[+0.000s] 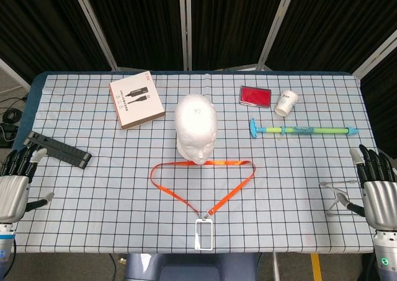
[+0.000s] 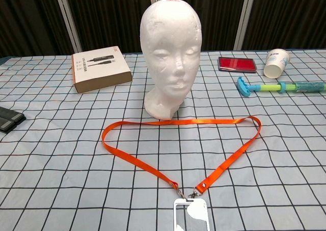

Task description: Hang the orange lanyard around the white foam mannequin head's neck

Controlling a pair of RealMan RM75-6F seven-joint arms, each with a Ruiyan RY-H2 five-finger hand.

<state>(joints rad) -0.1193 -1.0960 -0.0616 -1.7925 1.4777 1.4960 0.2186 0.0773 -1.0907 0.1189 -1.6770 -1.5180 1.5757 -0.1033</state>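
The white foam mannequin head [image 1: 196, 126] [image 2: 171, 55] stands upright at the table's middle, facing me. In front of its base the orange lanyard [image 1: 186, 198] [image 2: 137, 161] lies flat in a triangle loop, its far strap running just before the neck. A clear badge holder [image 1: 204, 225] [image 2: 191, 213] hangs at the loop's near tip. My left hand [image 1: 15, 185] hovers open at the table's left edge, and my right hand [image 1: 378, 191] hovers open at the right edge. Both are far from the lanyard and hold nothing. Neither hand shows in the chest view.
A brown-sided box [image 1: 136, 100] [image 2: 100, 69] lies back left, a black bar [image 1: 57, 149] at the left. A red case [image 1: 255, 95] [image 2: 237, 63], paper cup [image 1: 286, 102] [image 2: 276, 62] and blue-green water squirter sit back right. A clear stand [image 1: 340, 197] rests by my right hand.
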